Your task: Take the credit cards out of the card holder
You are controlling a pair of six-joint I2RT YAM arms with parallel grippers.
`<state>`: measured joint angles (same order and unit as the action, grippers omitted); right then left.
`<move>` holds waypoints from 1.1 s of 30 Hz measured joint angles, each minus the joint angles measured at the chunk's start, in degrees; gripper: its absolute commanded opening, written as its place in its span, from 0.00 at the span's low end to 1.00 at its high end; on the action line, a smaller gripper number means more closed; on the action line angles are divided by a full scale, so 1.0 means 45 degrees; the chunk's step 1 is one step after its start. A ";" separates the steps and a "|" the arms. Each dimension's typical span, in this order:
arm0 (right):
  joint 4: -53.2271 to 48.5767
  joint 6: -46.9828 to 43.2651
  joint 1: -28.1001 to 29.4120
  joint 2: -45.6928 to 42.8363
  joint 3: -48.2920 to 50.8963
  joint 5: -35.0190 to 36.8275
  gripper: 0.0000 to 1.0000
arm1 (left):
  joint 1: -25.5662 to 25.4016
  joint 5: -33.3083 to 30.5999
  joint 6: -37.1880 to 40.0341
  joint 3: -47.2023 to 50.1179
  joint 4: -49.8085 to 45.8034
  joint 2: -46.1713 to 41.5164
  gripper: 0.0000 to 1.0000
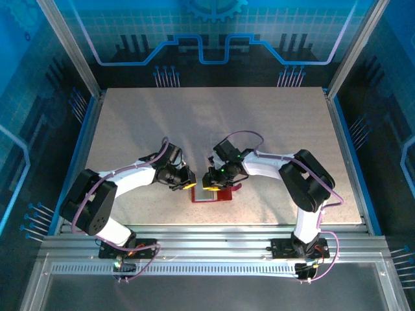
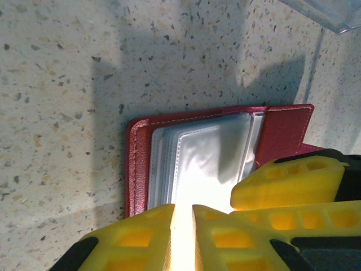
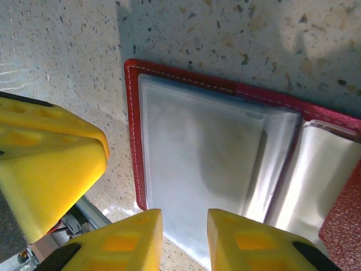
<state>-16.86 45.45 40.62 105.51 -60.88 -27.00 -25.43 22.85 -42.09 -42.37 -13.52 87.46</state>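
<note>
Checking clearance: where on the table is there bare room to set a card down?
The far half of the table looks bare, as do strips outside each elbow. Crowded at the near middle: left pincer and right pincer meet over the open card holder, with a clear tray near it.

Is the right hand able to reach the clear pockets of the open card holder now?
Probably yes. The card holder lies open, and the right hand hangs just over its clear pockets, jaws apart. Nothing else covers them; the left hand is at one edge.
</note>
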 measured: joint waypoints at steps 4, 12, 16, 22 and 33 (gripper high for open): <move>-0.0005 0.0005 0.0000 0.0097 0.0000 0.0083 0.28 | 0.0000 0.0000 0.0000 0.0058 0.0039 0.0000 0.15; -0.0039 0.0000 0.0058 0.0136 0.0005 0.0277 0.28 | 0.0000 0.0000 0.0000 0.0087 0.0039 0.0000 0.15; -0.0044 0.0000 0.0058 0.0136 0.0005 0.0316 0.29 | 0.0005 0.0000 0.0000 0.0092 0.0044 0.0000 0.16; -0.0053 0.0000 0.0058 0.0136 0.0005 0.0350 0.29 | 0.0000 0.0000 0.0000 0.0092 0.0039 0.0000 0.17; -0.0015 0.0000 0.0044 0.0044 0.0141 0.0476 0.29 | -0.0010 0.0000 -0.0063 0.0092 0.0039 0.0000 0.18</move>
<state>-16.93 45.45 40.82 105.71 -60.25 -24.86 -25.47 22.85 -42.37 -41.95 -13.34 87.46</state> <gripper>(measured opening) 0.289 0.179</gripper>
